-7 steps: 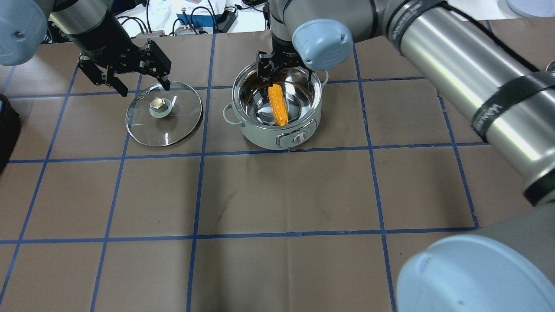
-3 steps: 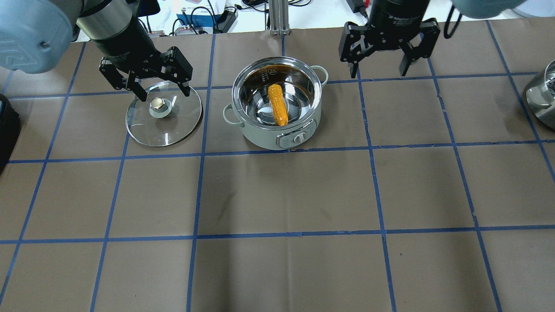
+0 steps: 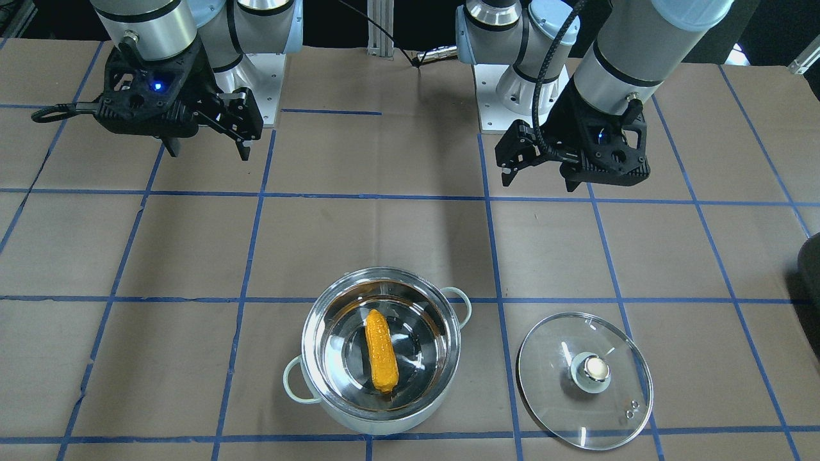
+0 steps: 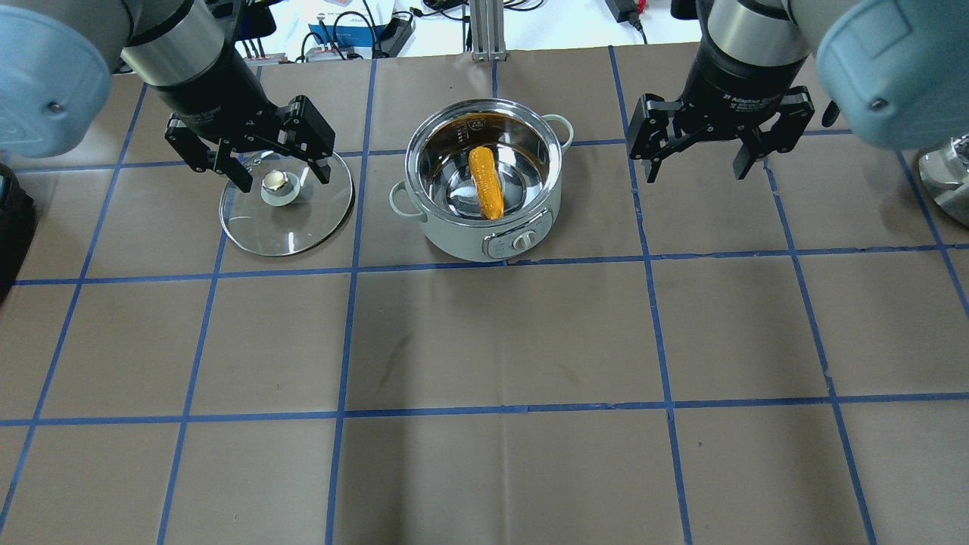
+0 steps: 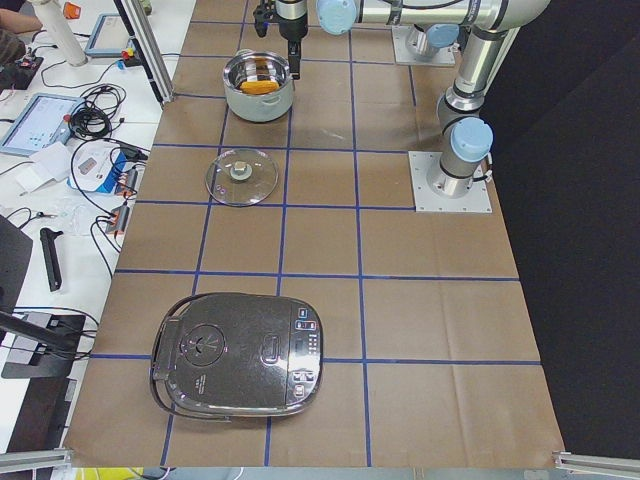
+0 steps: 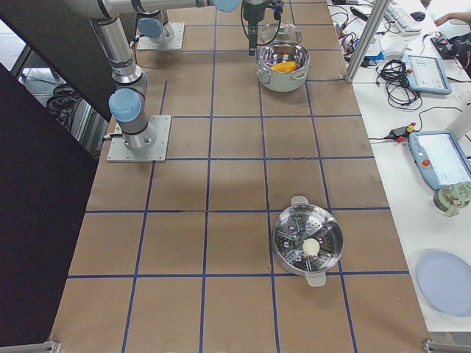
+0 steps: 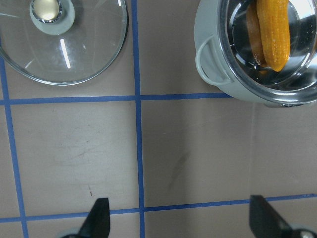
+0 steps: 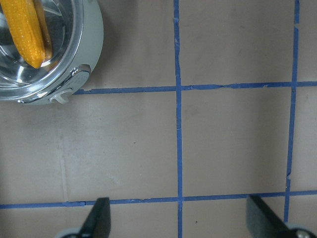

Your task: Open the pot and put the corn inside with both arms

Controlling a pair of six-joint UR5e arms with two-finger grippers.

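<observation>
The steel pot [image 4: 454, 242] stands open on the table, and the orange corn [image 4: 485, 182] lies inside it. The glass lid [image 4: 303, 219] lies flat on the table to the pot's left, knob up. My left gripper [image 4: 285, 180] is open and empty, raised above the lid's far edge. My right gripper [image 4: 696, 172] is open and empty, raised to the right of the pot. In the front-facing view the corn [image 3: 381, 352] rests in the pot [image 3: 307, 358], with the lid [image 3: 564, 390] beside it. The left wrist view shows the lid [image 7: 74, 54] and the pot [image 7: 213, 64].
A black rice cooker [image 5: 240, 355] sits at the table's left end. A steel steamer pot [image 6: 307, 241] sits toward the right end and shows at the overhead view's right edge [image 4: 946, 178]. Cables and devices lie beyond the far edge.
My right gripper has left the corn in the pot, lifted out and moved to the pot's right. My left gripper has shifted slightly right, over the lid.
</observation>
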